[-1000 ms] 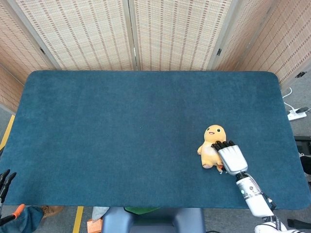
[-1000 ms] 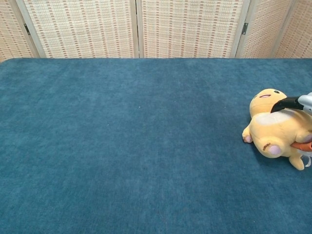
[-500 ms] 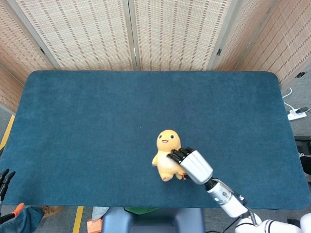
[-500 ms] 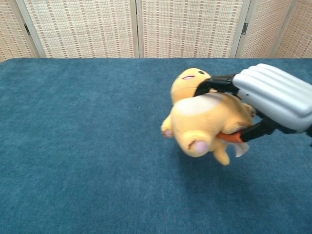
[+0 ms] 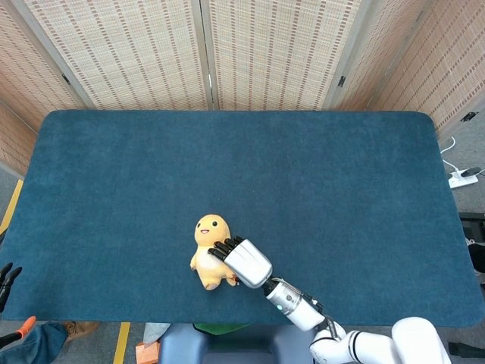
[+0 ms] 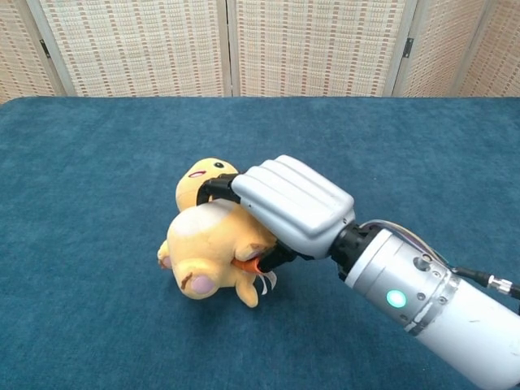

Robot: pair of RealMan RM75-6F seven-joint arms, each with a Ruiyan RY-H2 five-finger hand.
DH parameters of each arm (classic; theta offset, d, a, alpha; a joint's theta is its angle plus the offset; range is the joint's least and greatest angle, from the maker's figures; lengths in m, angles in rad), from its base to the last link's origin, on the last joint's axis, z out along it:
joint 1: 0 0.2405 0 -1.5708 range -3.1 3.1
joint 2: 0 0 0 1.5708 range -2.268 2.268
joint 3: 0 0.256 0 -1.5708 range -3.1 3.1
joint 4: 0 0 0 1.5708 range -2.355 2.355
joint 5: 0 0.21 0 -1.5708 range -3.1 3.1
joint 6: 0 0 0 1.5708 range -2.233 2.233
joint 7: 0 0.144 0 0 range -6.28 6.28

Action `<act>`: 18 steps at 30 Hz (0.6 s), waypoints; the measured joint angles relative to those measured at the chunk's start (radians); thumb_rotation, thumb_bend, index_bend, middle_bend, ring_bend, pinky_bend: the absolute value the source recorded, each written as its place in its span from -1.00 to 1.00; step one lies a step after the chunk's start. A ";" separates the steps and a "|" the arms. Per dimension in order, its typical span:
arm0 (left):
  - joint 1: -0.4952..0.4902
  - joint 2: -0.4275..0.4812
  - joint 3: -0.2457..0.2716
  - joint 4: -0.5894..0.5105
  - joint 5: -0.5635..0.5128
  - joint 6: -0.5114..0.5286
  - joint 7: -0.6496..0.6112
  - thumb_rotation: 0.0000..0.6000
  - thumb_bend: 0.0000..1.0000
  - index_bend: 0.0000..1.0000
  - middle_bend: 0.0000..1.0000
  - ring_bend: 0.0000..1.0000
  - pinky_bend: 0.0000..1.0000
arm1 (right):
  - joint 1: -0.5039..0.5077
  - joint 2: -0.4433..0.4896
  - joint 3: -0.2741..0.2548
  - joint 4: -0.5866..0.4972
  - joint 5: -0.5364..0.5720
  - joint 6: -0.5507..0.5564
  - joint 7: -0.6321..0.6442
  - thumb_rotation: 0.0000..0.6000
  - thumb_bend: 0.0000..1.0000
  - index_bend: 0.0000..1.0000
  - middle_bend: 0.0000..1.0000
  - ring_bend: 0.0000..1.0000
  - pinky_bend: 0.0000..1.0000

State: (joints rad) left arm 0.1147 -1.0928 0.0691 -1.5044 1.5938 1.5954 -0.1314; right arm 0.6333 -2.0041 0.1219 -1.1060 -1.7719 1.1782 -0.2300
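Observation:
A yellow plush toy (image 5: 208, 243) (image 6: 210, 248) with a smiling face is held just above the blue table, left of centre near the front edge. My right hand (image 5: 244, 261) (image 6: 291, 202) grips its body from the right, dark fingers (image 6: 213, 188) wrapped over its back and my orange thumb tip pressing under the toy. The right forearm (image 6: 414, 299) runs off to the lower right. A few dark fingertips of my left hand (image 5: 6, 277) show at the far left edge of the head view, off the table; how they lie is unclear.
The blue carpeted table (image 5: 136, 174) (image 6: 97, 162) spreads wide on all sides of the toy. Woven screens (image 5: 265, 53) stand behind its far edge. A power strip (image 5: 462, 178) lies on the floor to the right.
My right hand has carried the plush toy from the table's right side to left of centre, staying near the front edge. The grip has held throughout.

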 measured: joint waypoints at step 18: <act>0.000 -0.020 0.020 0.017 0.083 0.041 0.007 1.00 -0.51 -1.00 -1.00 -1.00 -0.60 | -0.079 0.377 -0.145 -0.461 0.010 0.049 0.049 1.00 -0.99 -1.00 -1.00 -1.00 -1.00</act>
State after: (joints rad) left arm 0.1151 -1.1124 0.0889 -1.4875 1.6768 1.6368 -0.1245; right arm 0.5542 -1.6274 -0.0235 -1.5668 -1.7620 1.2273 -0.1806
